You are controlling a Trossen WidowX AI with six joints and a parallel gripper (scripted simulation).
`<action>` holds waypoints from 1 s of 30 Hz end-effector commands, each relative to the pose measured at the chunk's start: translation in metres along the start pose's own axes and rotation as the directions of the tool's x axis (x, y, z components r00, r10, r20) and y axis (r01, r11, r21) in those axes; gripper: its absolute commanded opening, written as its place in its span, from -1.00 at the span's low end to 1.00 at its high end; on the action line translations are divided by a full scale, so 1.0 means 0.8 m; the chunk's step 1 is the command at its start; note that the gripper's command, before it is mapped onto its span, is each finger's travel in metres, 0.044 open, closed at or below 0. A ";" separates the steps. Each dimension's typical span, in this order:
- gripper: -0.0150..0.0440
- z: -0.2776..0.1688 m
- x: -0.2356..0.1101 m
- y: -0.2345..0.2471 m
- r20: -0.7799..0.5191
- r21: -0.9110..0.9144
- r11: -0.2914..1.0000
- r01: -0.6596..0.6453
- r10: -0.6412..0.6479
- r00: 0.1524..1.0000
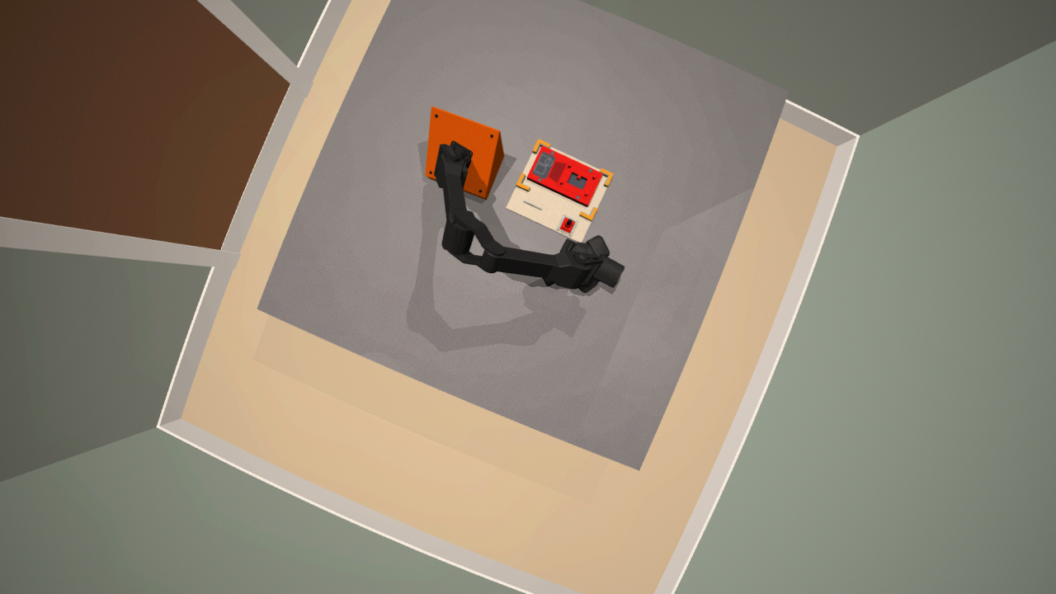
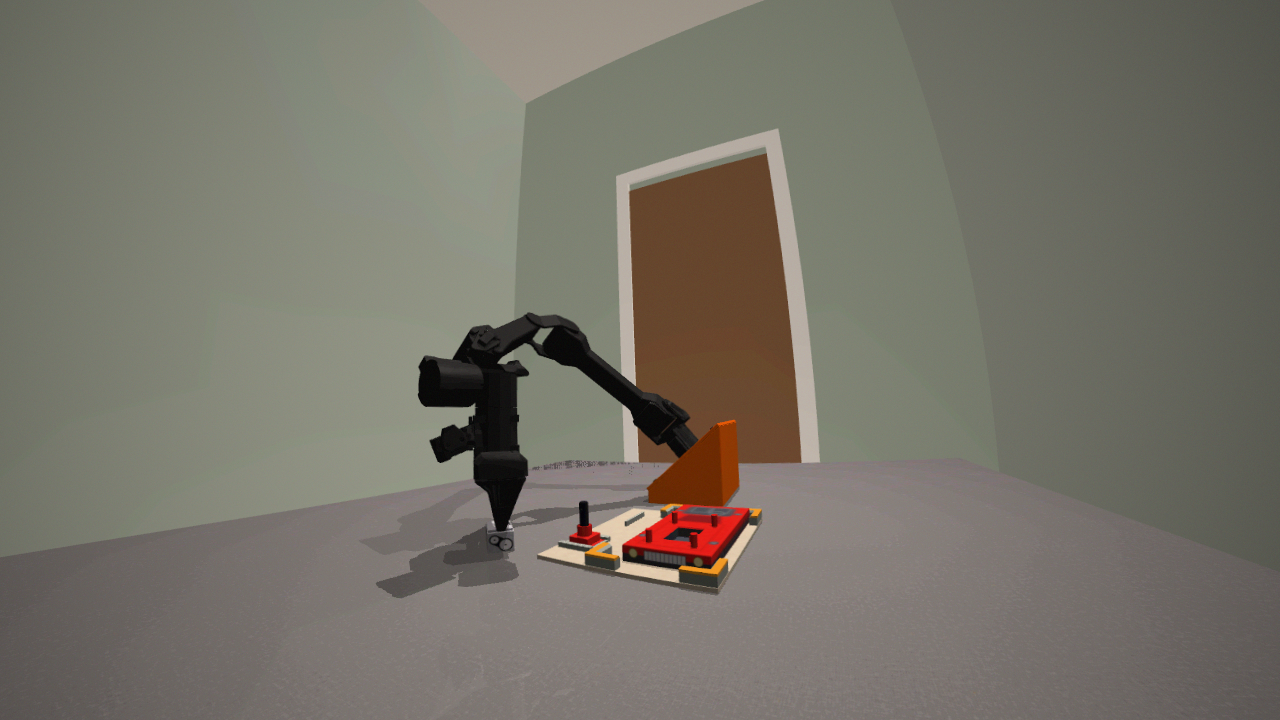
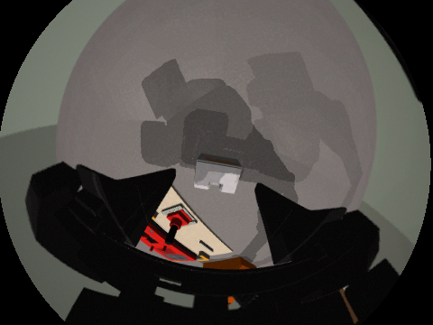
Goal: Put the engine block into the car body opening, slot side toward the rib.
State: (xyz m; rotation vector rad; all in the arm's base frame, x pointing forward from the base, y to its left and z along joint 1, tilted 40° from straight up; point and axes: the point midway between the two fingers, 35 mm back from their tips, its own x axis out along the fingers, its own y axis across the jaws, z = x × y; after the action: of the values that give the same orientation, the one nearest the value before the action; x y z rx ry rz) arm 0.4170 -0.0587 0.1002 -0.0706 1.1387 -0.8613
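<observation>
The engine block [image 2: 502,539] [image 3: 220,180], a small light-grey cube, stands on the grey table just left of the beige board [image 2: 572,556] [image 1: 533,207]. My gripper [image 2: 501,522] [image 3: 216,180] [image 1: 588,262] points straight down over it, open and empty. Its fingertips are at the block's top, one on each side in the wrist view. In the overhead view my wrist hides the block. The red car body [image 1: 570,176] [image 2: 653,542] [image 3: 151,241] lies on the board in orange corner brackets, its dark opening [image 2: 685,535] [image 1: 577,180] facing up.
A red block with a black upright peg [image 2: 583,522] [image 1: 568,225] [image 3: 176,224] stands on the board's near corner, close to my gripper. The orange wedge [image 1: 483,163] [image 2: 707,465] bearing my arm's base is behind the board. A brown door [image 2: 711,313] is at the back.
</observation>
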 end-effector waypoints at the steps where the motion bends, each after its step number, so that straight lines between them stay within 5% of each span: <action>1: 1.00 -0.001 0.009 0.000 0.001 -0.006 1.000 0.001 -0.001 1.000; 12: 1.00 -0.001 0.028 0.000 0.001 -0.006 1.000 0.002 -0.002 1.000; 20: 0.29 -0.001 0.028 0.000 0.001 -0.006 1.000 0.002 -0.002 1.000; 28: 0.11 -0.001 0.028 0.000 0.001 -0.006 1.000 0.002 -0.002 1.000; 30: -0.07 -0.001 0.027 0.000 0.001 -0.006 1.000 0.002 -0.002 1.000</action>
State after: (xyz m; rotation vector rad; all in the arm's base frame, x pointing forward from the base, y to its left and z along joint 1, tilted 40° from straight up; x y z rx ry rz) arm 0.4191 -0.0730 0.0832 -0.0769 1.1395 -0.8637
